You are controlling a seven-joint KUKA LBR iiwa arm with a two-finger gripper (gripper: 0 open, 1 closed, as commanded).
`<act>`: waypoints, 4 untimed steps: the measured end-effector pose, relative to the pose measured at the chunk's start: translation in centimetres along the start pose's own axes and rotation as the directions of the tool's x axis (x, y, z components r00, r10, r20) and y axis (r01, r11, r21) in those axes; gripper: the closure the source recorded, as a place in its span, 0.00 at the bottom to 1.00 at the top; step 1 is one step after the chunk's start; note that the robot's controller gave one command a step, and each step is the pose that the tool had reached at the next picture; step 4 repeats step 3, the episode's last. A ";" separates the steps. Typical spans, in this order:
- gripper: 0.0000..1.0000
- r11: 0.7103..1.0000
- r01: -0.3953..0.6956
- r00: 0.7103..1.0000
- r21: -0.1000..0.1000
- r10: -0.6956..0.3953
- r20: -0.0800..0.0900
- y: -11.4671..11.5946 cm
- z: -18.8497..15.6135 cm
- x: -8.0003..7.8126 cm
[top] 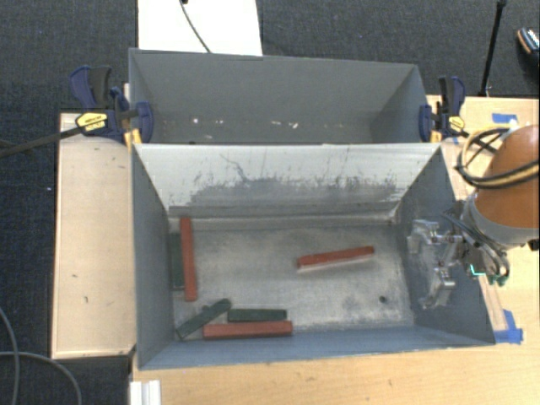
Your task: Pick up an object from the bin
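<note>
The tool (434,268), open or closed I cannot tell, hangs by the right wall of the bin (278,99), with the nearest red-brown bar (336,259) mid-floor toward the view's left, its long axis running nearly straight at the tool.

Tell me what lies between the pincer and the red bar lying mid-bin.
Nothing: in the camera view, only bare grey bin floor separates the pincer from the red bar.

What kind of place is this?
Probably a robot test lab: a robot arm beside a grey metal bin of red and dark sticks, with cables over carpet.
</note>
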State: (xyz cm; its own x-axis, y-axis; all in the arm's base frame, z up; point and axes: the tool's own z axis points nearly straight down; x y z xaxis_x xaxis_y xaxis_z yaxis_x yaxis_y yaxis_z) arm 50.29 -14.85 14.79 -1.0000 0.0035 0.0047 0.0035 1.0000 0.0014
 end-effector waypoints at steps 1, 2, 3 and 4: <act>0.00 1.000 -0.017 1.000 -0.002 0.017 0.008 5.6 8.1 -6.4; 1.00 1.000 -0.017 1.000 0.002 0.017 0.010 5.2 7.7 -6.3; 1.00 0.999 -0.042 0.999 0.003 0.042 0.016 3.5 -8.1 -5.8; 1.00 0.999 -0.042 0.999 0.003 0.042 0.016 3.5 -8.1 -5.8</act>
